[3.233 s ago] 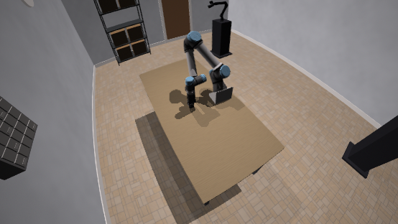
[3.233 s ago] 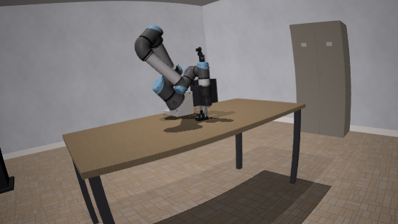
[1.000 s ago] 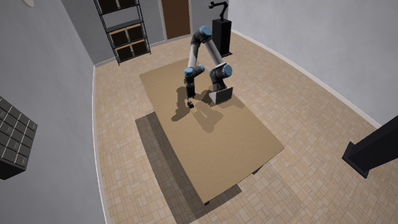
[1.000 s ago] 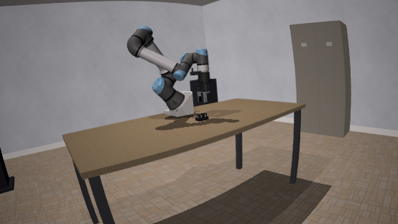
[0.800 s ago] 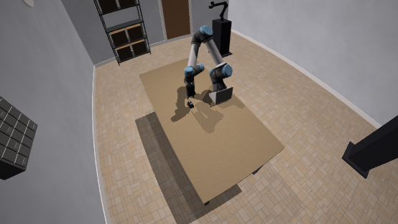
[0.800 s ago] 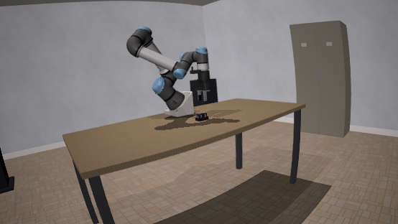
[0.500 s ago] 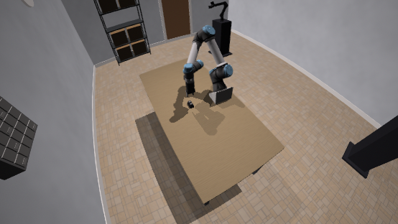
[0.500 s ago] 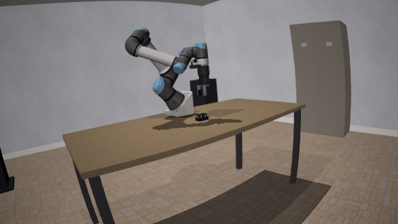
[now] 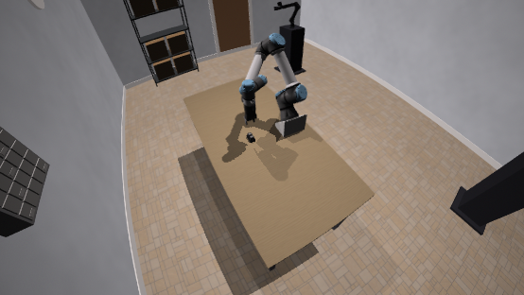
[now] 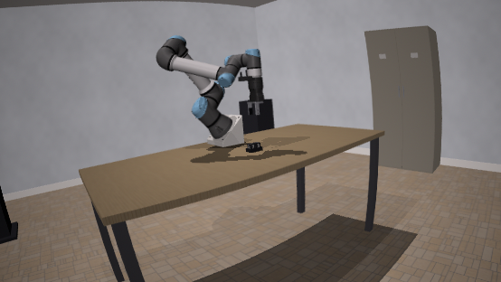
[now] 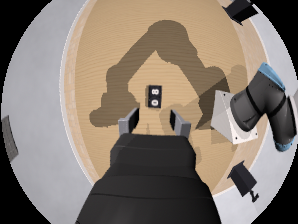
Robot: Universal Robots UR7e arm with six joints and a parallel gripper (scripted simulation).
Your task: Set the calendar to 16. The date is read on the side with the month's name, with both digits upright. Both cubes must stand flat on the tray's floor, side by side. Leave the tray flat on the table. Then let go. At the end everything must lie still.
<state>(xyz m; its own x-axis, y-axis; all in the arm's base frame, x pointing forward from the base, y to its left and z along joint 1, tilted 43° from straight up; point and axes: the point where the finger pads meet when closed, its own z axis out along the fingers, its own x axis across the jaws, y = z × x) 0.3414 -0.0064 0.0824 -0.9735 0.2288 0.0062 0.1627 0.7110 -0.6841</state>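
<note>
Pincer (image 9: 250, 122) (image 10: 254, 113) (image 11: 154, 115) wide, raised above table (image 9: 303, 189) (image 10: 181, 181) (image 11: 190, 40). Calendar (image 9: 251, 137) (image 10: 254, 147) (image 11: 154, 96) on table, below and just beyond pincer. Two cubes, apparently in its dark tray; upper faces show 8 and 0.

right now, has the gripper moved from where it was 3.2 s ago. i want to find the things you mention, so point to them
Yes. In the exterior view, the gripper (image 9: 250, 122) (image 10: 254, 113) (image 11: 154, 115) has risen away from the table (image 9: 303, 189) (image 10: 181, 181); it was down at the cubes and now hangs above, jaws open.
</note>
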